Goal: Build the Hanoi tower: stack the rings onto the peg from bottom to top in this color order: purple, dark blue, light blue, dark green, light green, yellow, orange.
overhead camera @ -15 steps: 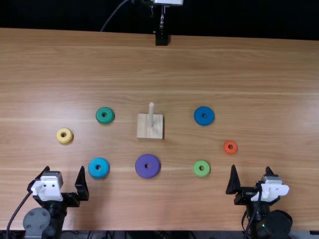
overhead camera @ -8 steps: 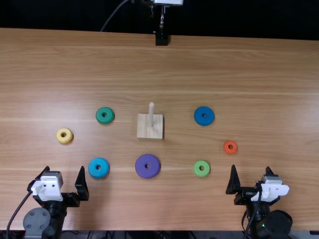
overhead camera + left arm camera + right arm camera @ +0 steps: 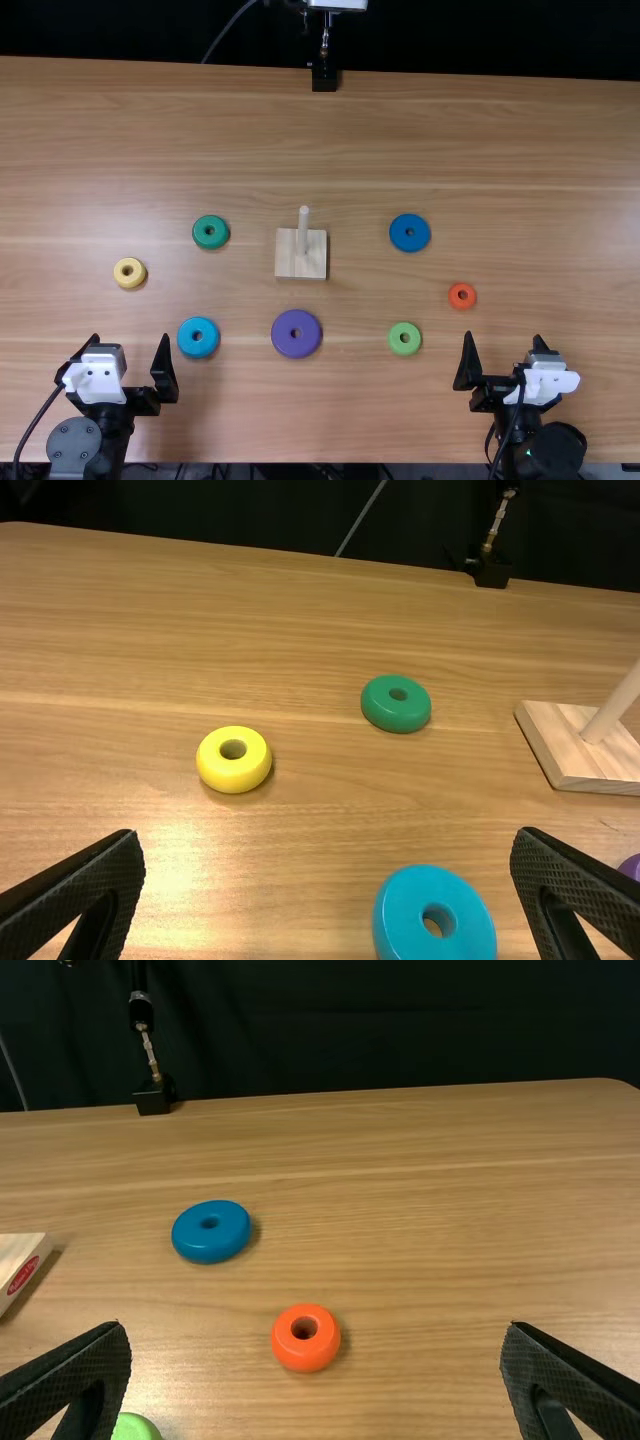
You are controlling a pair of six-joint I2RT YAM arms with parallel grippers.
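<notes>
In the top view my left gripper [image 3: 128,350] stands open at the near left, and my right gripper [image 3: 504,350] is open at the near right. The bare peg [image 3: 303,230] rises from its wooden base. Purple ring [image 3: 282,334] lies just nearer than the base, light blue [image 3: 198,348] and dark green [image 3: 210,221] left of it, yellow [image 3: 121,273] farther left. Dark blue [image 3: 410,244], light green [image 3: 404,348] and orange [image 3: 470,295] lie to the right. The left wrist view has the left gripper [image 3: 328,865]; the right wrist view, the right gripper [image 3: 315,1350].
The wooden table [image 3: 480,130] carries the rings lying flat and apart from one another. A black stand [image 3: 324,78] is at the table's far edge, with dark cloth behind. Both grippers are at the near edge, well apart.
</notes>
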